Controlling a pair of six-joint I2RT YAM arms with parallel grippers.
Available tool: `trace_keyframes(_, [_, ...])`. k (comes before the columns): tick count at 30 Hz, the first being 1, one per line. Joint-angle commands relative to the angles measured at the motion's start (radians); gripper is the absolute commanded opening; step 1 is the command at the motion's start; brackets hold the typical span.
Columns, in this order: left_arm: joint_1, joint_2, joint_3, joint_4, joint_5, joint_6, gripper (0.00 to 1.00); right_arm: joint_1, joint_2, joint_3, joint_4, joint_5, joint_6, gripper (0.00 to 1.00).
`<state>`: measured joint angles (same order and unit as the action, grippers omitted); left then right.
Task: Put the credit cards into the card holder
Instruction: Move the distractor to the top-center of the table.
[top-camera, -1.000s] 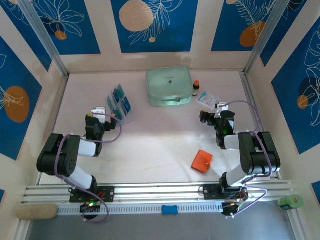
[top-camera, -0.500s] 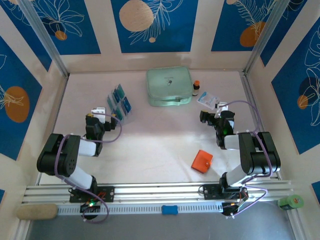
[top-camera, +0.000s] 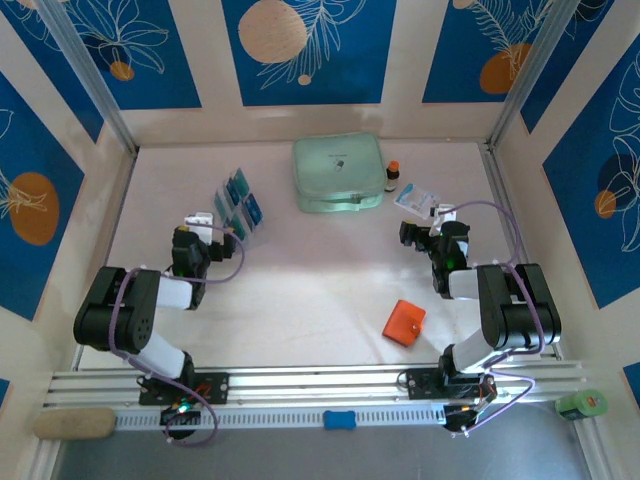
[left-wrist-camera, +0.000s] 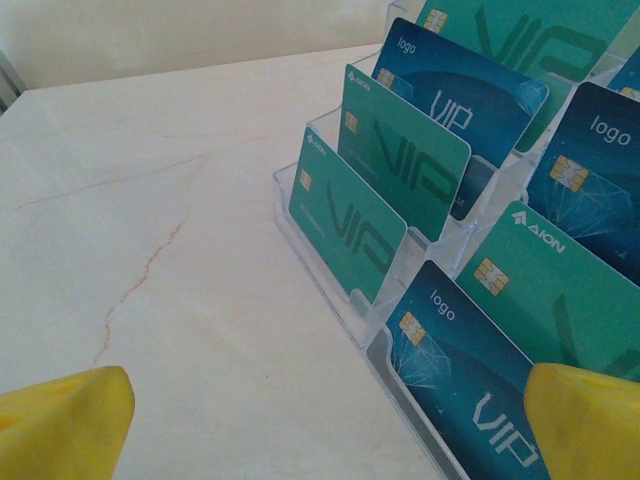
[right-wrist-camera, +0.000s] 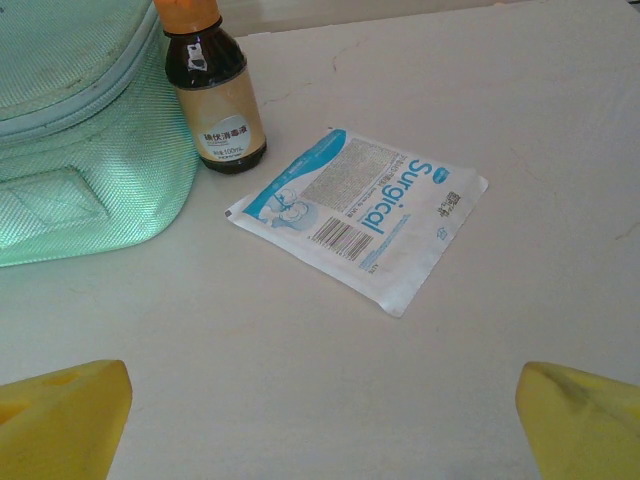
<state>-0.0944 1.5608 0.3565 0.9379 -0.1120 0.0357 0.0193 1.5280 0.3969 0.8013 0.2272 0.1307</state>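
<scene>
Several teal and blue credit cards (top-camera: 240, 203) stand upright in a clear plastic rack (top-camera: 232, 222) at the left of the table. From the left wrist, a green card (left-wrist-camera: 345, 225) and a blue one (left-wrist-camera: 470, 385) fill the rack's near slots. My left gripper (top-camera: 205, 228) (left-wrist-camera: 335, 430) is open just short of the rack, nothing between its yellow fingertips (left-wrist-camera: 70, 420). The orange-red card holder (top-camera: 404, 322) lies shut on the table at the near right. My right gripper (top-camera: 425, 232) (right-wrist-camera: 325, 420) is open over bare table, beyond the holder.
A mint-green zip case (top-camera: 338, 172) (right-wrist-camera: 70, 130) lies at the back centre. A small brown bottle (top-camera: 392, 176) (right-wrist-camera: 212, 100) stands beside it, and a white-and-blue sachet (top-camera: 416, 197) (right-wrist-camera: 360, 215) lies just ahead of my right gripper. Walls close the table on three sides.
My left gripper has edged slightly forward toward the rack. The right arm and everything on the table are as before.
</scene>
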Motion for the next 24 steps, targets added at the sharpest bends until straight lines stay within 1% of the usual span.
trace_keyframes(1, [0.016, 0.004, 0.022, -0.007, 0.020, 0.010, 1.00, -0.005, -0.005, 0.006, 0.033, -0.014, 0.003, 0.99])
trace_keyframes(5, [0.015, 0.001, 0.015, 0.006, 0.012, 0.009, 1.00, -0.004, -0.010, -0.001, 0.042, -0.015, 0.001, 0.99])
trace_keyframes(7, [0.015, -0.026, 0.009, -0.004, -0.040, -0.012, 1.00, 0.000, -0.045, 0.003, 0.015, -0.006, 0.002, 0.99])
trace_keyframes(10, [0.015, -0.122, 0.017, -0.107, -0.091, -0.026, 1.00, 0.018, -0.180, 0.046, -0.172, 0.028, -0.010, 0.99])
trace_keyframes(12, [0.015, -0.195, 0.023, -0.176, -0.126, -0.036, 1.00, 0.017, -0.267, 0.083, -0.290, 0.053, 0.032, 0.99])
trace_keyframes(15, [0.016, -0.301, 0.039, -0.277, -0.153, -0.072, 1.00, 0.001, -0.385, 0.167, -0.515, 0.068, 0.165, 0.99])
trace_keyframes(16, [0.016, -0.333, 0.052, -0.321, -0.162, -0.093, 1.00, -0.008, -0.412, 0.192, -0.582, 0.082, 0.231, 0.99])
trace_keyframes(18, [0.016, -0.403, 0.104, -0.464, -0.183, -0.161, 1.00, -0.045, -0.475, 0.262, -0.779, 0.100, 0.406, 0.99])
trace_keyframes(19, [0.016, -0.428, 0.136, -0.543, -0.187, -0.191, 1.00, -0.067, -0.497, 0.289, -0.854, 0.093, 0.472, 0.99])
trace_keyframes(20, [0.016, -0.450, 0.181, -0.637, -0.190, -0.228, 1.00, -0.094, -0.520, 0.312, -0.911, 0.056, 0.510, 0.99])
trace_keyframes(22, [0.015, -0.479, 0.253, -0.777, -0.179, -0.278, 1.00, -0.124, -0.557, 0.337, -0.966, -0.052, 0.520, 0.99])
trace_keyframes(24, [0.015, -0.496, 0.314, -0.890, -0.149, -0.325, 1.00, -0.120, -0.594, 0.356, -0.997, -0.158, 0.499, 0.99])
